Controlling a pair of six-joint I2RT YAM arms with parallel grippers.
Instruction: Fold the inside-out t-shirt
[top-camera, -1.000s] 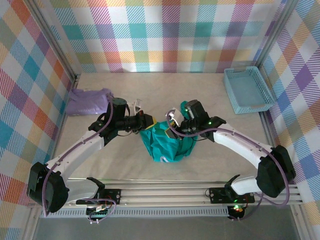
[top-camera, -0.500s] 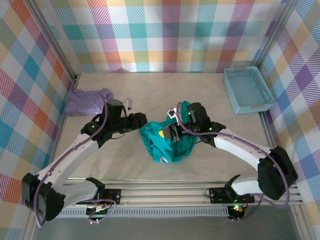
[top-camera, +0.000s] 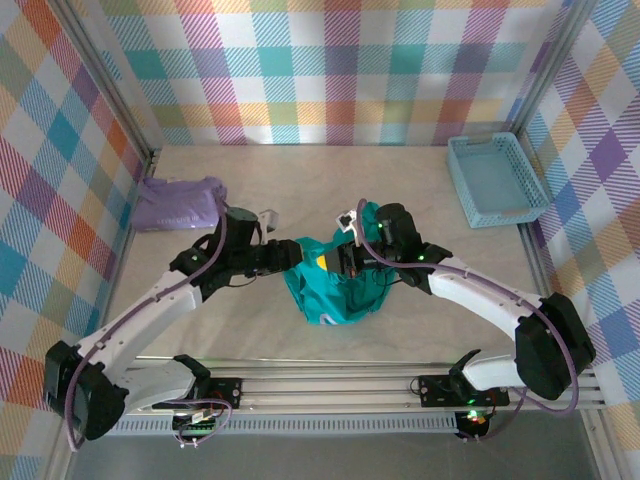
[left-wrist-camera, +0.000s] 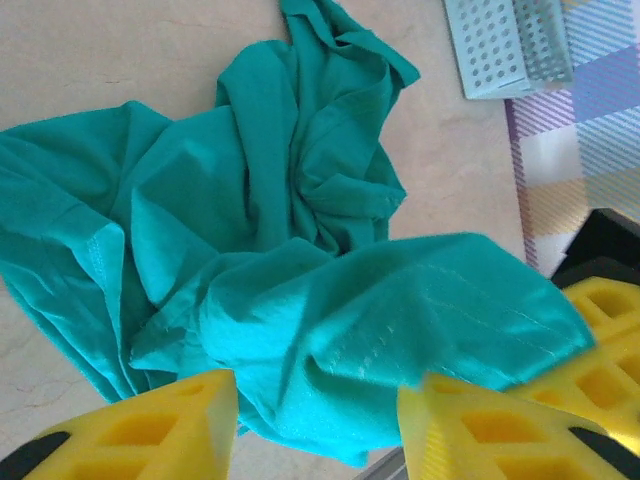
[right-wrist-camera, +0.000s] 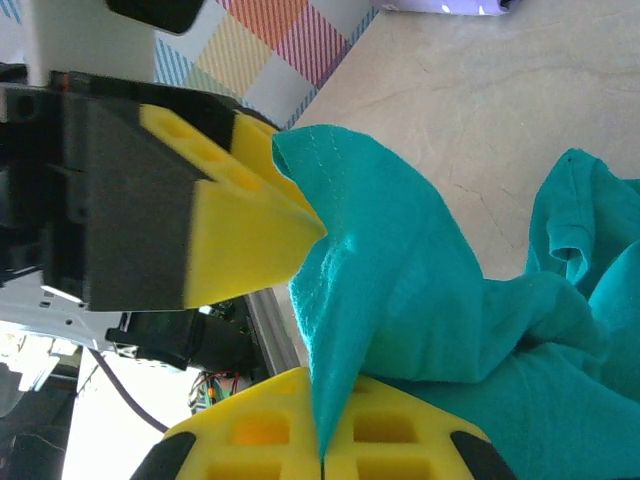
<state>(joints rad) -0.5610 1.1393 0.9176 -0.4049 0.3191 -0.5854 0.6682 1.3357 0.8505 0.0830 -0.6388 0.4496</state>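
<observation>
**Right tool clamped on teal shirt, left tool spread beside it**

The inside-out t-shirt (top-camera: 335, 295) sits crumpled in a heap at mid worktop (top-camera: 420, 190), between the two arms; teal fabric, bunched and creased, with stitched hems showing in the left wrist view.

The right tool (top-camera: 340, 262) is at the heap's upper left edge; in its wrist view the two yellow fingers (right-wrist-camera: 400, 432) are pressed together with a fold of the shirt (right-wrist-camera: 400, 270) clamped between them; the fold rises from the pinch as a raised flap.

The left tool (top-camera: 290, 254) comes in from the left, just beside the right tool; in its wrist view the yellow fingers (left-wrist-camera: 160, 425) stand well apart, nothing clamped; the lifted flap of shirt (left-wrist-camera: 400, 320) hangs just past the fingertips, with its lower edge in the gap between them; one left finger (right-wrist-camera: 235, 215) shows in the right wrist view touching or nearly touching the flap, cannot tell which.

A pale lavender plastic bag lies bunched at the far left of the worktop, well apart from the shirt; a light blue perforated basket (top-camera: 497, 180) sits at the far right.
</observation>
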